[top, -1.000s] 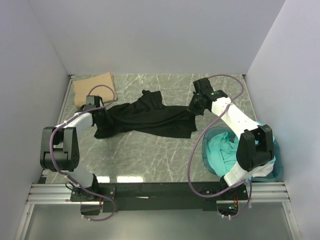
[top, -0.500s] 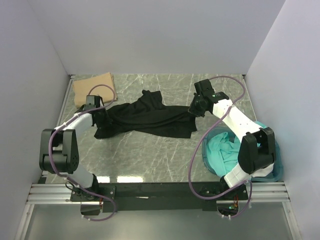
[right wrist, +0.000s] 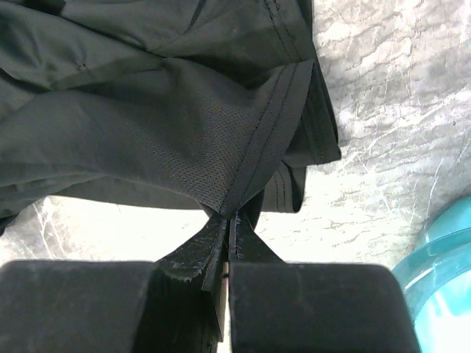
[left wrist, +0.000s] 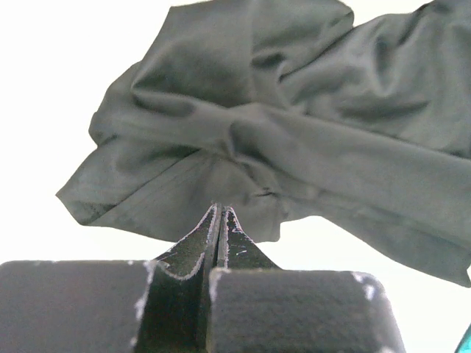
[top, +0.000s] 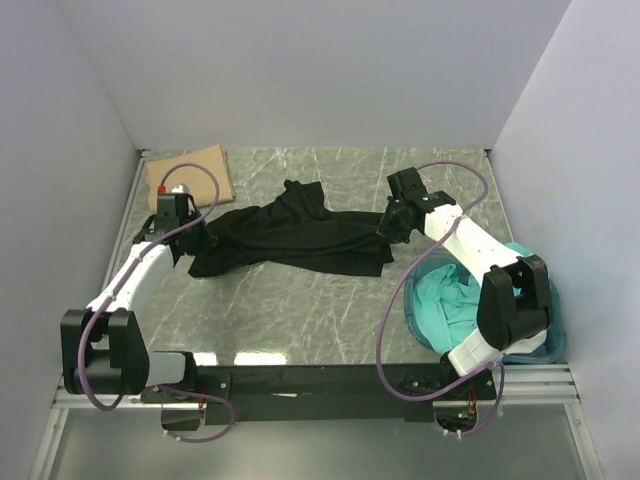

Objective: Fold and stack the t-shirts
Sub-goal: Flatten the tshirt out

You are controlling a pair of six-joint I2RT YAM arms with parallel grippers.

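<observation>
A black t-shirt (top: 300, 235) lies crumpled and stretched sideways across the middle of the marble table (top: 300, 310). My left gripper (top: 187, 240) is at its left edge, shut, with the empty tips (left wrist: 221, 209) above the shirt. At the right edge my right gripper (top: 386, 228) is shut on a stitched hem of the black t-shirt (right wrist: 254, 162), the cloth running into its closed tips (right wrist: 229, 217). A tan-brown t-shirt (top: 190, 170) lies folded at the back left corner. Teal t-shirts (top: 455, 300) are bunched in the tub.
The round translucent blue tub (top: 548, 340) stands at the near right beside the right arm's base; its rim (right wrist: 441, 257) shows in the right wrist view. White walls enclose the table on three sides. A black rail (top: 320, 380) runs along the near edge.
My left gripper has shut and risen above the black t-shirt's left edge, and the left arm's elbow has swung out toward the near left. The right gripper has shifted only slightly.
</observation>
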